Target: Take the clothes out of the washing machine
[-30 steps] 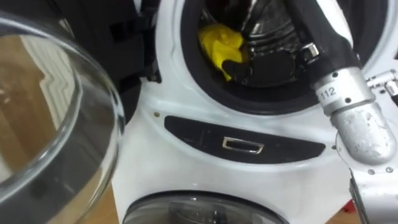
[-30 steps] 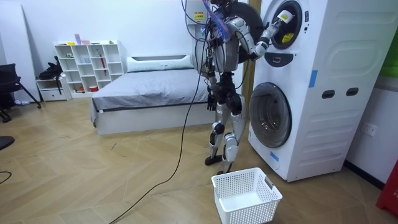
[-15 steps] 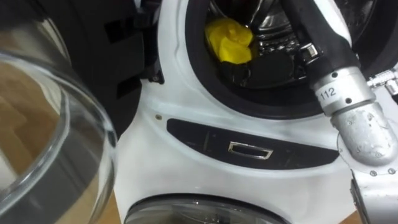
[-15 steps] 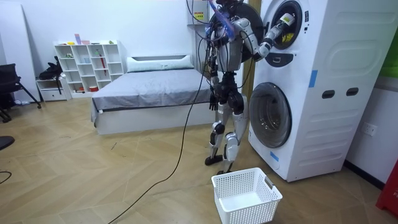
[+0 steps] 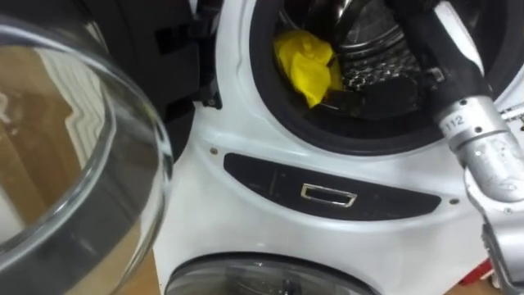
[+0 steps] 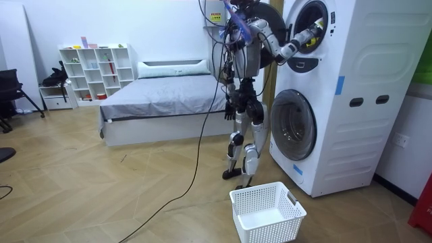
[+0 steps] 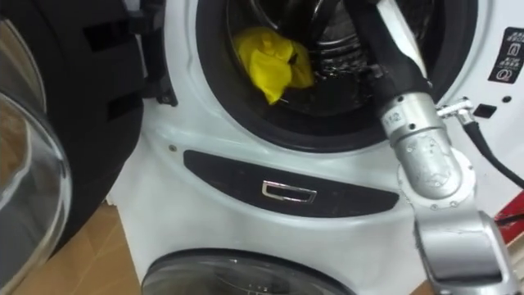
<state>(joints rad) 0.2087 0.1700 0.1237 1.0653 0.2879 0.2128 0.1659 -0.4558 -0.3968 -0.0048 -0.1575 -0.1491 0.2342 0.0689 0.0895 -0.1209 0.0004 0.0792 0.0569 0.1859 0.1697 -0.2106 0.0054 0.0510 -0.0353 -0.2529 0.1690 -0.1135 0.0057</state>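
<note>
Wooden floor [image 6: 101, 196], yellow cloth [image 5: 304, 64] in drum [image 5: 372, 65]

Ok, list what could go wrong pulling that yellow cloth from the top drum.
The crumpled yellow cloth sits at the black rubber door seal; it may snag or drop. The white plastic basket stands on the floor, far below the drum, so a dropped cloth could miss it.

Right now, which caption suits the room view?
Humanoid reaches into the upper washing machine, yellow cloth inside; white basket on floor.
</note>
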